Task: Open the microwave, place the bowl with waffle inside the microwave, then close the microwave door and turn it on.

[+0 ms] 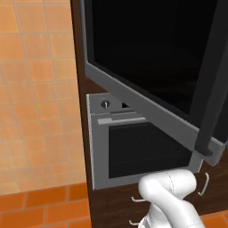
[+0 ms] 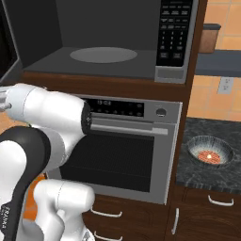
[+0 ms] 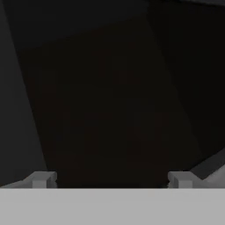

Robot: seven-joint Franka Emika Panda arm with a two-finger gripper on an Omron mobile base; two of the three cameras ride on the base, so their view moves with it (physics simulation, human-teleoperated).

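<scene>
You are looking at a tall dark wood cabinet column (image 2: 190, 117) set against a wall of orange and tan tiles (image 1: 35, 89), with a deeper orange tiled floor (image 1: 44, 205) at its foot. To the right of the column, a dark speckled stone counter (image 2: 188, 169) runs off, with a wall socket (image 2: 226, 84) above it and drawers with curved silver pulls (image 2: 220, 201) below.

The microwave (image 2: 117, 42) sits high in the column with its cavity exposed: grey walls, a round pale turntable plate (image 2: 103, 54) lying flat on the floor, and a black keypad panel (image 2: 175, 33) on the right side. The cavity holds nothing but the plate. The microwave door (image 1: 147, 67) is swung wide out to the left; in the left base view its black glass and grey border cross the frame, with the long black bar handle (image 1: 213, 89) running down its free edge.

Directly below is the silver oven (image 2: 127, 150), door closed, with a display strip and a knob (image 2: 161, 112).

The bowl (image 2: 210, 151) rests on the stone counter, well apart from the microwave, and in it lies a round reddish waffle (image 2: 207, 156).

In the hand view, the gripper (image 3: 112, 180) faces a dark surface, its two tips (image 3: 41, 179) spread fully apart with nothing between them.
</scene>
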